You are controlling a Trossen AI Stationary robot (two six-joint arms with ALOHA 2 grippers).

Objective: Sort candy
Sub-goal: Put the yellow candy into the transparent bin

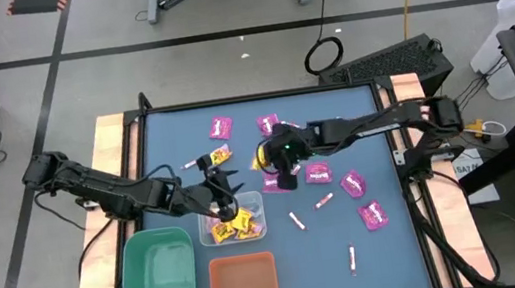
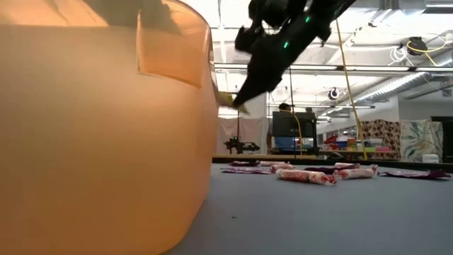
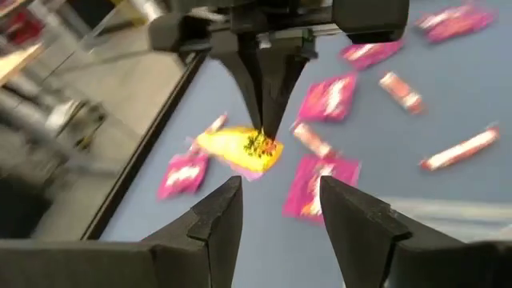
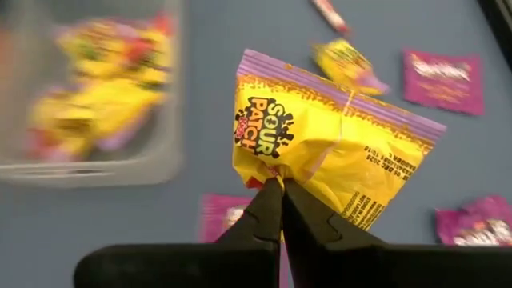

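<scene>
Over mid-table, right gripper [image 1: 278, 169] is up off the surface, fingers pinched on a yellow packet [image 4: 332, 156] by its lower edge; packet hangs clear of the mat in the left wrist view.

Left gripper [image 1: 222, 191] sits at about 9 o'clock from the right one, just above the clear bin [image 1: 249, 202], fingers [image 3: 214, 220] spread with nothing between them.

Clear bin holds a pile of yellow packets [image 1: 232, 228]. Green bin [image 1: 159, 282] is at 7 o'clock from it, orange bin [image 1: 243, 278] at 6 o'clock.

One more yellow packet [image 1: 220, 154] lies loose on the blue mat [image 1: 394, 256], at 12 o'clock from the left gripper.

Magenta packets [image 1: 221, 127] are scattered on the mat from 10 to 4 o'clock of the right gripper; the farthest [image 1: 374, 214] is at 4 o'clock.

Pink-and-white sticks [image 1: 297, 221] lie at 5 to 6 o'clock of the right gripper, one [image 1: 351, 258] well apart toward the mat's near edge. Low view shows a few sticks [image 2: 306, 176] flat on the mat.
</scene>
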